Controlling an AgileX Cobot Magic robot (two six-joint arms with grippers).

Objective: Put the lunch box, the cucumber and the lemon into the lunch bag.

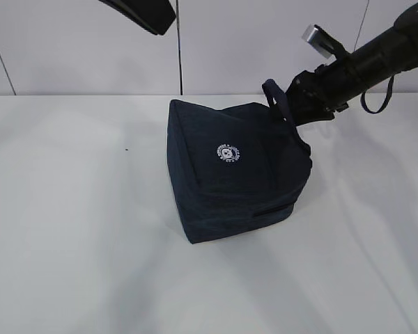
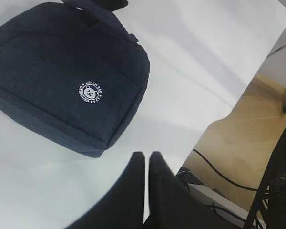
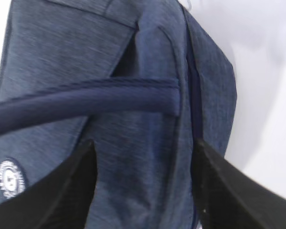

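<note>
The bag (image 1: 237, 174) is lying closed on the table (image 1: 70, 229), logo up, with the box, cucumber and lemon not being shown in any view; they cannot be told to be inside. A slip is being risked: if the right claw (image 3: 143, 191) is closed on loose cloth rather than the zipper, which is running past it at 12 o'clock, the bag is likely to be dragged or tipped rather than opened. The handle (image 3: 86, 100) is also lying across its path and could be snagged. The right claw is being held wide, its fingers (image 3: 62, 191) straddling the fabric and gripping nothing. The left claw (image 2: 147, 160) is being kept pinched together, empty, with the bag lying at 10 o'clock from it.
</note>
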